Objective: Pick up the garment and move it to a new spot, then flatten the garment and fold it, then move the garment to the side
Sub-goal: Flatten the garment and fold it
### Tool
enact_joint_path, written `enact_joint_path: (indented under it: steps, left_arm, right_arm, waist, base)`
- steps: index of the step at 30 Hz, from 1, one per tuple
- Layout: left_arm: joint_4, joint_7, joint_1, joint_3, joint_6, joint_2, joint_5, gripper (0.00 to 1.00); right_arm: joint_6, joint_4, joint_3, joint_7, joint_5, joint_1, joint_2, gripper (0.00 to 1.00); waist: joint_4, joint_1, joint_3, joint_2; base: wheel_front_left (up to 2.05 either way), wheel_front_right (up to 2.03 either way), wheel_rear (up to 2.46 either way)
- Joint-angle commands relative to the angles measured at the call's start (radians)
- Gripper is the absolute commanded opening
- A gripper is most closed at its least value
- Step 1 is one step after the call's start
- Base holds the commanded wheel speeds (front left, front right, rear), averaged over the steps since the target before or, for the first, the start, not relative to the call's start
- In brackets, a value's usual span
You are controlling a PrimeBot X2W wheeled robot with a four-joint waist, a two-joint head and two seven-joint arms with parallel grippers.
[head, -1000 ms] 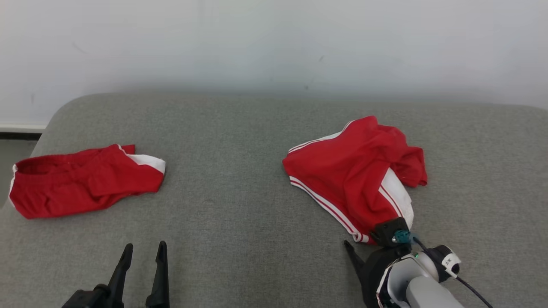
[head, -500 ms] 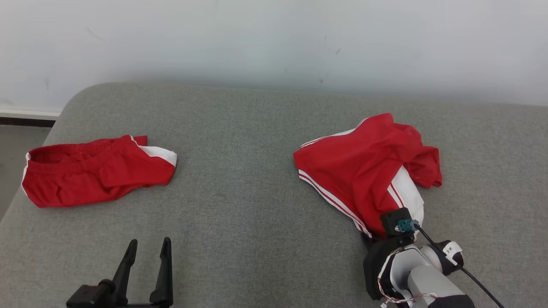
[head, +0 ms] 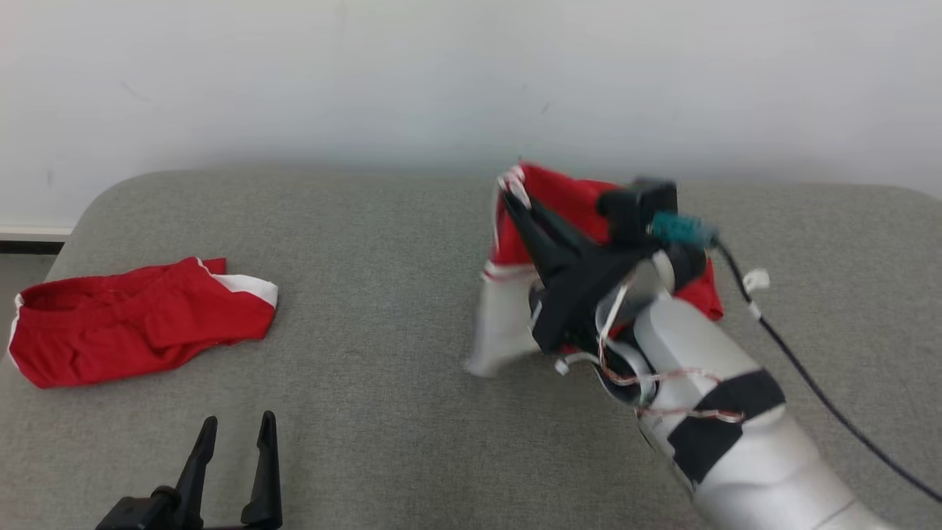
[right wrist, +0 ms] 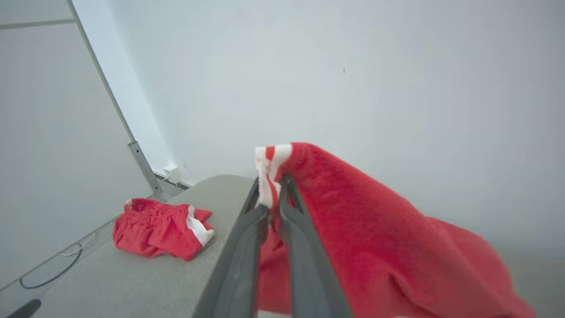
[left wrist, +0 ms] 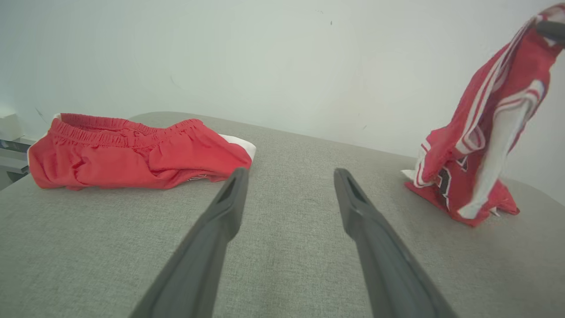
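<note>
While the right end effector (head: 513, 197) pinches a red-and-white striped edge of the garment (left wrist: 481, 145) between fingers pressed almost together, the cloth hangs down from that one point, so its long axis runs close to vertical, from the fingertips above the worktop (head: 412, 427) to a crumpled lower end. From the left wrist view that lower end looks to touch the grey surface or sit just off it; I cannot tell which. The garment is over the robot's right half of the worktop, towards the wall (head: 294, 73), and the right arm alone is near it. The left end effector (head: 238, 419) is low at the near edge, spread wide and empty, well apart from the hanging cloth. Between them lies a broad stretch of grey fabric, which I judge the likely set-down place, left of the pinch and nearer the robot. Red shorts (head: 132, 316) lie bunched at the far left, untouched. The held garment is red with white side panels, thin stripes and some dark print on one face; it is gathered into a narrow, twisted drape, blurred in the head view, and nowhere flat.
</note>
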Motion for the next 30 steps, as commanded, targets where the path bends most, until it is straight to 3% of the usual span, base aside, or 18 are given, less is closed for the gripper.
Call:
enact_joint_path:
  steps: [1,7,16,23,29,30]
  left_arm:
    - [-0.002,-0.001,0.003,0.001,0.002,-0.001,0.004,1.0]
    - [0.009,-0.001,-0.008,-0.012,-0.001,-0.004,0.005,1.0]
    - [0.014,-0.001,0.002,-0.003,-0.006,0.004,-0.006,1.0]
    - [0.009,-0.001,0.01,0.01,-0.008,0.006,-0.014,1.0]
    - [0.01,-0.001,-0.006,-0.001,-0.007,0.002,-0.011,1.0]
    - [0.01,-0.001,-0.006,-0.001,-0.007,0.002,-0.011,1.0]
  right_arm:
    - [-0.002,-0.016,0.009,0.0,0.033,-0.02,0.001,0.0]
    - [-0.002,-0.07,0.057,-0.021,0.212,-0.199,0.001,0.0]
    - [-0.002,-0.044,0.077,-0.162,0.455,-0.381,0.001,0.0]
    - [-0.002,0.224,0.032,-0.209,0.375,-0.33,-0.001,0.0]
    - [-0.002,0.522,-0.051,-0.247,0.246,-0.223,-0.08,0.0]
    - [-0.002,0.522,-0.051,-0.247,0.246,-0.223,-0.08,0.0]
  waist:
    - [-0.007,-0.0001,-0.001,-0.0001]
    - [-0.01,-0.0001,-0.001,-0.0001]
    - [-0.013,-0.0001,-0.005,-0.0001]
    - [-0.046,-0.0001,-0.003,-0.0001]
    - [-0.063,-0.0001,0.014,-0.0001]
    - [-0.063,-0.0001,0.014,-0.0001]
  base:
    - [0.0,0.0,0.0]
    - [0.0,0.0,0.0]
    - [0.0,0.0,0.0]
    - [0.0,0.0,0.0]
    - [0.0,0.0,0.0]
    - [0.0,0.0,0.0]
